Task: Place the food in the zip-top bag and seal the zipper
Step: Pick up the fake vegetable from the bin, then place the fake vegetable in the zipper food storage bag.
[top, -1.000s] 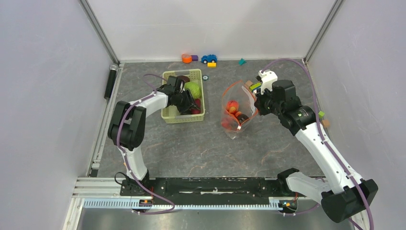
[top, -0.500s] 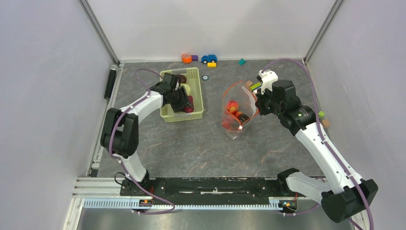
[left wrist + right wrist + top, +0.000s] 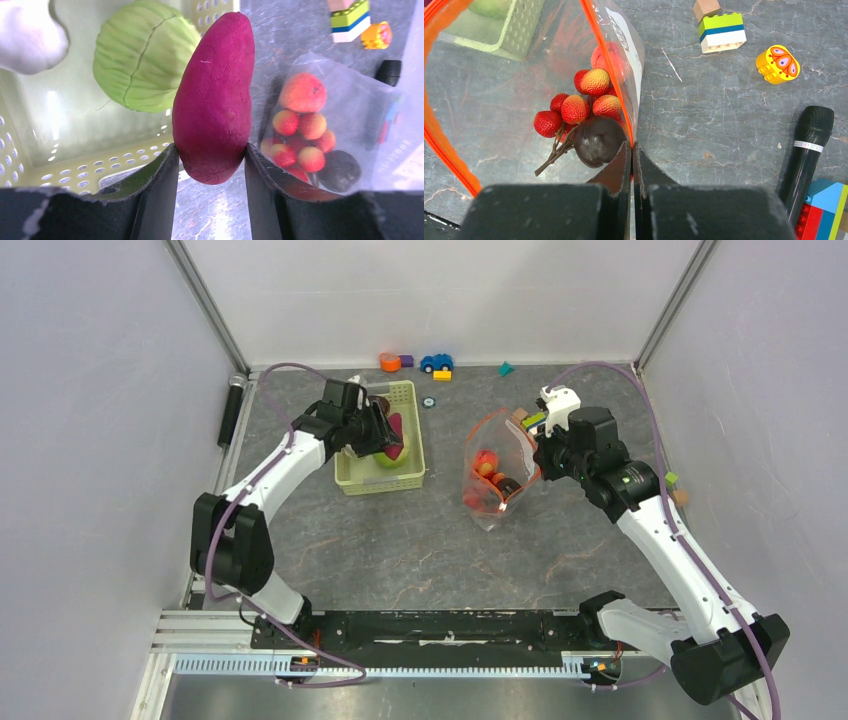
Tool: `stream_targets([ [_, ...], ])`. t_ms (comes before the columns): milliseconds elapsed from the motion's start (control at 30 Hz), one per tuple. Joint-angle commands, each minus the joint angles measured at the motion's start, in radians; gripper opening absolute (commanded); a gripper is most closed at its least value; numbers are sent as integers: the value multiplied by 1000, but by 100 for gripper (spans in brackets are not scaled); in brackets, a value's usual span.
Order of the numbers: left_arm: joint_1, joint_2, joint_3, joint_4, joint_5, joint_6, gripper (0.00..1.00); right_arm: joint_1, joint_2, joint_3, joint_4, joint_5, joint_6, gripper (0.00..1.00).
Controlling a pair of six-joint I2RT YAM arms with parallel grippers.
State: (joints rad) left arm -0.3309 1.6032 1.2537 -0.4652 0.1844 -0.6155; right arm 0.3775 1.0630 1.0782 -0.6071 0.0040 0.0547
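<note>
Left gripper (image 3: 211, 150): jaws partly spread, pinching the lower end of a purple sweet potato (image 3: 212, 100), held upright over the near right part of a pale green slotted basket (image 3: 345, 480). In that basket: round green cabbage (image 3: 140, 60) lying on the floor, just left of the sweet potato; white rounded item (image 3: 30, 35) at the far left corner of the wrist view, kind not clear. Along the far wall, left to right: orange toy (image 3: 390, 362), blue toy car (image 3: 436, 362), teal piece (image 3: 506, 368). Right of the basket, well apart from it: zip-top bag (image 3: 489, 75), clear, standing on the grey table (image 3: 400, 550) with mouth held wide; orange-red zipper strip (image 3: 611, 65) curving round the open mouth, unsealed. Inside the bag: cluster of red lychees (image 3: 574, 107) on a brown stem, dark purple piece (image 3: 596, 140) touching them on the near side, peach-like fruit (image 3: 302, 92) at the far side. Right gripper (image 3: 632, 150): fingers pressed together, nipping the bag's mouth edge at the orange-red strip. On the table right of the bag: tan cube (image 3: 705, 7), green-white-blue block (image 3: 723, 32) just beside it, yellow block with butterfly print (image 3: 779, 64), black cylindrical item with a white band (image 3: 806, 145), multicoloured block (image 3: 824, 210) at the corner.
</note>
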Motion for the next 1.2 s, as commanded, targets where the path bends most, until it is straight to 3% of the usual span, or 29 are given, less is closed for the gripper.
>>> stream_targets([
  [0, -3, -82, 57, 76, 74, 59, 20, -4, -16, 11, 23, 8, -10, 0],
  [433, -210, -271, 99, 265, 168, 248, 21, -4, -12, 15, 24, -1, -10, 0],
  [700, -347, -247, 108, 370, 332, 309, 22, -3, -17, 7, 24, -1, -12, 0],
  [900, -425, -208, 99, 402, 324, 321, 25, -3, -20, 7, 25, -1, -13, 0],
  [1167, -473, -142, 92, 416, 204, 312, 27, -3, -20, 6, 25, -1, -12, 0],
])
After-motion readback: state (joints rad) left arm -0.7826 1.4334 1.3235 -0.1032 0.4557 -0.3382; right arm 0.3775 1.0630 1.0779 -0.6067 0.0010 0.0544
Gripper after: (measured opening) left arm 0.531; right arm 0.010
